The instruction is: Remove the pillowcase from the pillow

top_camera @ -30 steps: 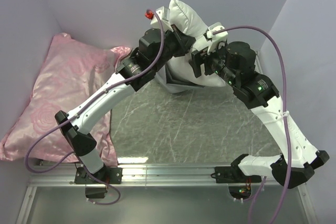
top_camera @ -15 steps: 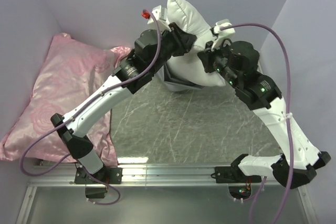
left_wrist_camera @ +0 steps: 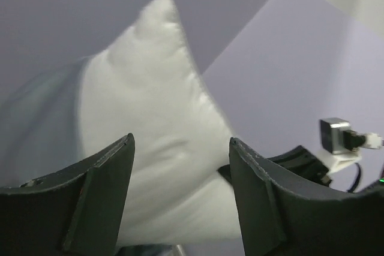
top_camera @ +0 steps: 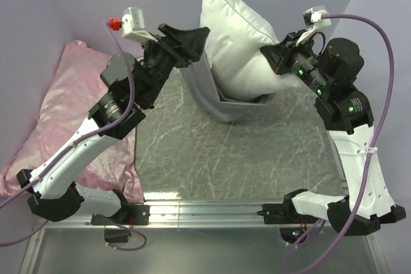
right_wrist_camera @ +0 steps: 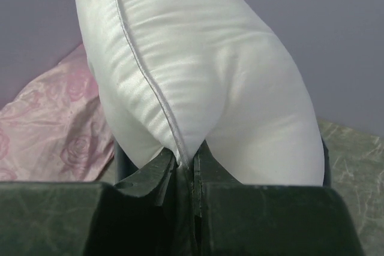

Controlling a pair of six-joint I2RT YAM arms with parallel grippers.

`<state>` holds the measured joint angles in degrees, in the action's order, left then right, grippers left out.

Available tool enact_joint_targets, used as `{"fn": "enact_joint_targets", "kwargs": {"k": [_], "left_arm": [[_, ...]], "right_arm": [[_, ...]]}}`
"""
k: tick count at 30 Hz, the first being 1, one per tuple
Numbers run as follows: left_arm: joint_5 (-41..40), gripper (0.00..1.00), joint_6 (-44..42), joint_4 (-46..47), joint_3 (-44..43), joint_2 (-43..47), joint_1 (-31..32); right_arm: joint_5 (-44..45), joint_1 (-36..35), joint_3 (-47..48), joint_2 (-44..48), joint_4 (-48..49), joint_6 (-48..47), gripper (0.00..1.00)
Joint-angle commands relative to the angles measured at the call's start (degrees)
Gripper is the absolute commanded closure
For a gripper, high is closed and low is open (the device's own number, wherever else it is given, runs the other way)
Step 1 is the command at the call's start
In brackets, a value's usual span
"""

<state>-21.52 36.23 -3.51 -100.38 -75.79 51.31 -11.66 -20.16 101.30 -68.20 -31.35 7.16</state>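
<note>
1. Left fingers (top_camera: pixel 192 38): spread apart, grasping nothing, just beside the pillowcase (top_camera: pixel 207 94) rim.
2. Pillowcase: bunched around the pillow's foot on the counter (top_camera: pixel 244 152). Judged soft, light and slippery; take hold at the loose upper rim.
3. Pillow (top_camera: pixel 234 49): upright, mostly bare. Judged plump, light and yielding.
4. Right fingers (right_wrist_camera: pixel 195 169): clenched on the pillow's seam, judged the firmest hold.

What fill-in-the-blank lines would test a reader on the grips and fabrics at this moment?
1. The right gripper is ____ on the seam of the pillow.
2. The left gripper is ____, holding nothing.
3. The pillowcase, bunched round the pillow's base, is ____ in colour.
4. The rose-patterned pillow at the left is ____ in colour.

Missing words: shut; open; grey; pink.
</note>
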Motion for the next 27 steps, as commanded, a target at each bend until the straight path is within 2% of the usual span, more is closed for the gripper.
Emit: {"fn": "enact_joint_targets", "kwargs": {"k": [1,3,5,6,8,9,11,12,13,15,19,23,25,27], "left_arm": [[-11.69,0.32,-1.69,-0.27,5.78,2.83,-0.5],[-10.84,0.3,1.1,-0.79,8.96,3.98,-4.1],[-4.62,0.28,4.19,-0.98,12.83,3.72,-11.73],[1.51,0.27,6.29,-0.37,14.14,3.54,-14.28],[7.6,0.21,6.4,6.74,19.06,3.63,-20.18],[16.25,0.2,7.62,9.11,20.04,2.85,-22.37],[25.08,0.18,9.73,16.66,21.19,1.0,-28.79],[33.56,0.18,12.7,18.87,20.84,-1.62,-30.46],[36.34,0.18,13.95,21.41,19.97,-3.03,-32.92],[39.0,0.18,17.55,26.08,18.65,-6.73,-34.51],[49.96,0.19,26.07,38.55,16.19,-13.32,-37.86],[56.48,0.21,32.47,41.64,8.81,-22.71,-37.69],[57.29,0.22,34.95,45.23,7.48,-24.66,-37.69],[57.29,0.23,35.84,45.08,6.87,-25.99,-37.51]], "right_arm": [[-7.23,4.24,4.25,0.27,11.57,5.57,1.0],[-10.91,7.48,5.05,-0.79,12.71,6.99,1.0],[-15.21,10.04,4.88,-1.32,15.08,10.67,1.0],[-20.54,11.71,4.96,-1.93,16.4,12.16,1.0],[-25.06,15.84,4.7,-2.72,20.88,16.99,1.0],[-29.69,16.9,4.53,-2.9,22.72,18.66,1.0],[-32.19,18.58,5.05,-3.77,25.9,21.84,1.0],[-33.07,18.67,5.4,-4.13,26.17,22.19,1.0],[-33.25,18.58,5.93,-4.39,26.34,22.81,1.0],[-33.95,18.58,5.93,-5.09,26.69,23.51,1.0],[-34.39,18.67,4.79,-5.18,26.96,23.96,1.0],[-34.13,18.58,5.14,-5.1,25.3,23.08,1.0],[-33.96,18.67,5.58,-5.01,24.33,22.64,1.0],[-33.69,18.58,5.93,-4.92,23.54,22.2,1.0]]}}
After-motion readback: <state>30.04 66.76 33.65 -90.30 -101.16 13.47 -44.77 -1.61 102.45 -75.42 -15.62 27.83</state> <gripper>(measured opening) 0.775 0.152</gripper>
